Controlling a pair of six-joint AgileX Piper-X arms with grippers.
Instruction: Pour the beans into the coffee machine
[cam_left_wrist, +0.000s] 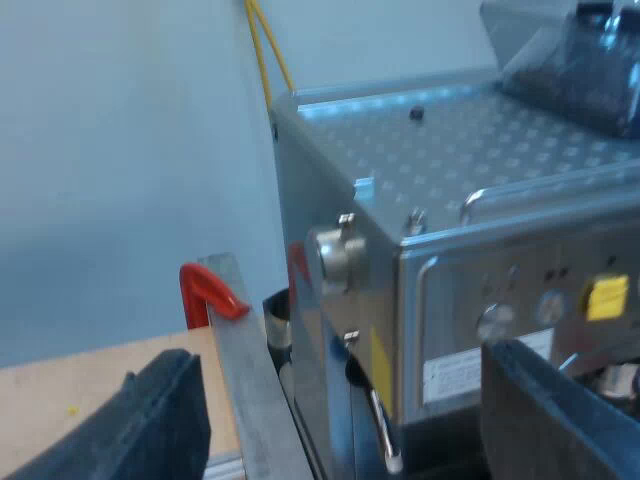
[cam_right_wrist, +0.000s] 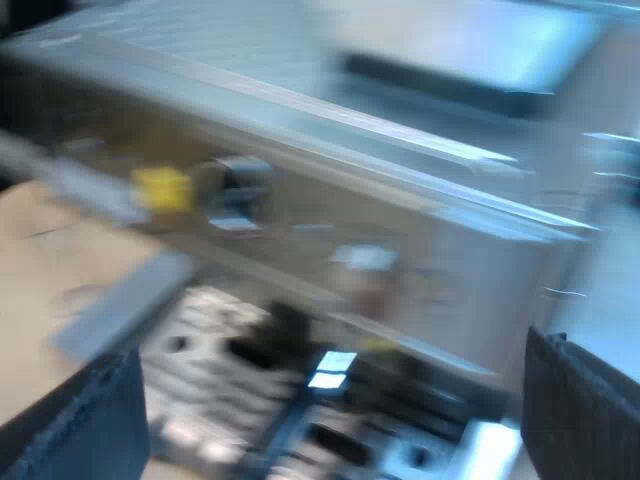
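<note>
— How does your left gripper stand?
— Wide. Its two black fingers are spread far apart, and nothing sits between them. It hangs beside the coffee machine, off the corner where the machine's side meets its front.

— What is nearest to it?
— A metal rail runs along the edge of the wooden table, with a red piece against the rail's far end. Just past the rail is the machine's side, with a round metal knob near its upper corner.

— And the beans?
— The hopper stands on the machine's studded top, well apart from my fingers. It holds a dark grainy mass, the beans as far as I can tell.

— Your right gripper?
— Wide too, and holding nothing. It faces the machine's front, above the drip tray. I can make out a yellow tag on the front panel and a round dial just beside it. The table and the rail lie near one of my fingers.
</note>
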